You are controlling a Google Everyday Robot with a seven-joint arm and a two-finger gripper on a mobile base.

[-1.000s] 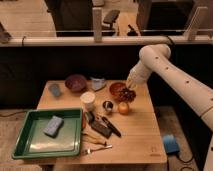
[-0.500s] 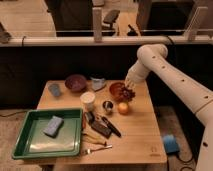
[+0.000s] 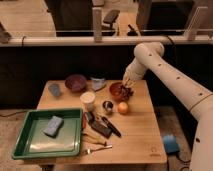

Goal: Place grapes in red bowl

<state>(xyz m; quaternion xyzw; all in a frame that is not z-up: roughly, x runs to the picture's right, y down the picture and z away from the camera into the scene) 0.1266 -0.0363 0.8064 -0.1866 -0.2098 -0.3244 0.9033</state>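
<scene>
The gripper (image 3: 128, 86) hangs at the right rim of the red bowl (image 3: 117, 92) near the table's (image 3: 142, 142) far edge, fingers drawn together on what appears to be the grapes (image 3: 130, 92). The placing step looks in hand; next, the fingers must part so the bunch drops inside the bowl.

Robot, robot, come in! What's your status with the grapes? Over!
Hand shut on grapes, at right rim of red bowl. Grapes not yet released. Orange fruit close beside bowl, not blocking. Over.
</scene>
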